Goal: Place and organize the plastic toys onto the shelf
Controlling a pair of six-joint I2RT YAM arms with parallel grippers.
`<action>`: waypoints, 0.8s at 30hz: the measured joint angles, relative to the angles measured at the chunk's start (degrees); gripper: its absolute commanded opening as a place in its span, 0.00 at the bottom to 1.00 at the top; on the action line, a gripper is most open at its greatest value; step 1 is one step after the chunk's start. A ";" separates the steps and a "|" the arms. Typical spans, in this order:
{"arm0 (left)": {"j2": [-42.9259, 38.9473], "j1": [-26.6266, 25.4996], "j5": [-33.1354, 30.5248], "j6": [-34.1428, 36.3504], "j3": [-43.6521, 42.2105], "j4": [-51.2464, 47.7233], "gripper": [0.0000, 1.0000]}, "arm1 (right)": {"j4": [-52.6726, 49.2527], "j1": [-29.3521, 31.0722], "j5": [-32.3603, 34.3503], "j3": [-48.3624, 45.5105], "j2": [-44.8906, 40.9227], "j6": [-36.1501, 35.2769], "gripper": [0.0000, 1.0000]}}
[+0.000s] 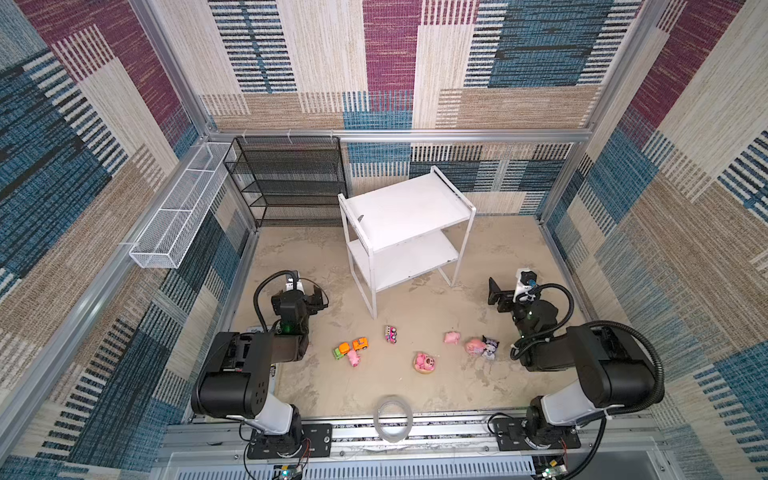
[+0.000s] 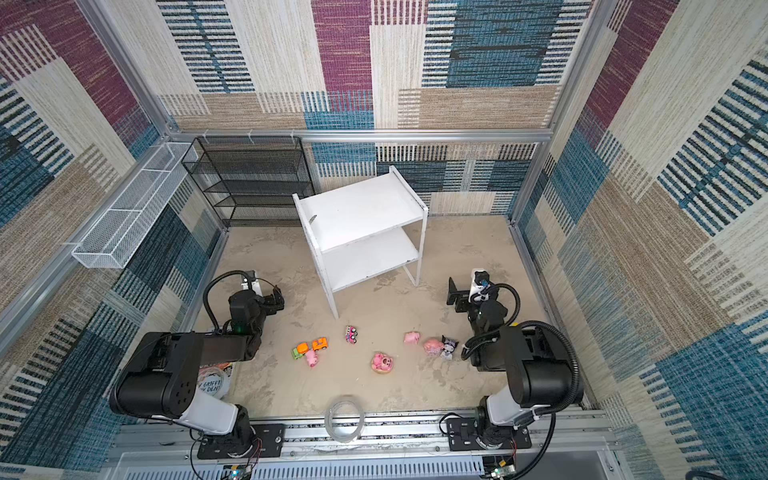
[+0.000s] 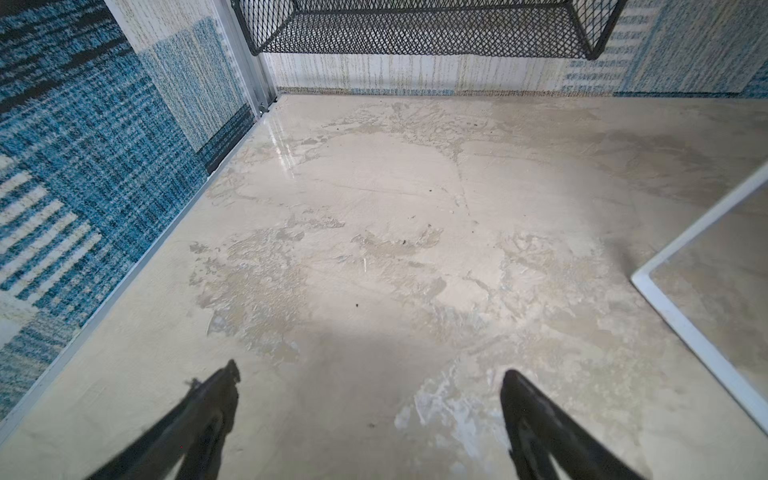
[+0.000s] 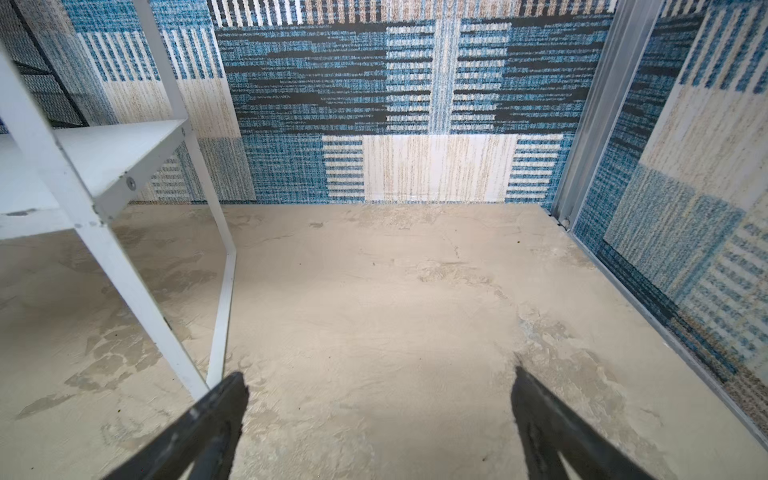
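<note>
Toys (image 1: 424,363) lie near; left hand (image 1: 319,301) and right hand (image 1: 497,296), both wide open and empty, should straddle each squarely.

The left arm (image 1: 226,376) and right arm (image 1: 611,368) are chunky black blocks with white rounded bottoms. Each has a bendy black ribbed hose (image 1: 256,301) and a tiny green light (image 1: 286,328). The left gripper (image 3: 370,370) and right gripper (image 4: 379,375) have thin black fingers (image 3: 208,399).

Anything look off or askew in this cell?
The white two-tier flat-board shelf stands rotated, not square to the back wall, with a dark scuff near one top-board corner. The beige tabletop coating looks patchy and worn. Nothing spilled.
</note>
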 measured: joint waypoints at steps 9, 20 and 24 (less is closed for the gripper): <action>0.00 0.04 0.02 0.00 0.00 0.00 0.99 | 0.00 0.00 0.00 0.00 0.00 0.00 1.00; 0.00 0.63 1.20 -0.02 0.07 -0.02 0.99 | 0.00 0.00 0.00 0.00 0.00 0.00 1.00; 0.00 0.72 1.27 -0.02 0.13 -0.02 0.99 | 0.00 0.00 0.00 0.00 0.00 0.00 1.00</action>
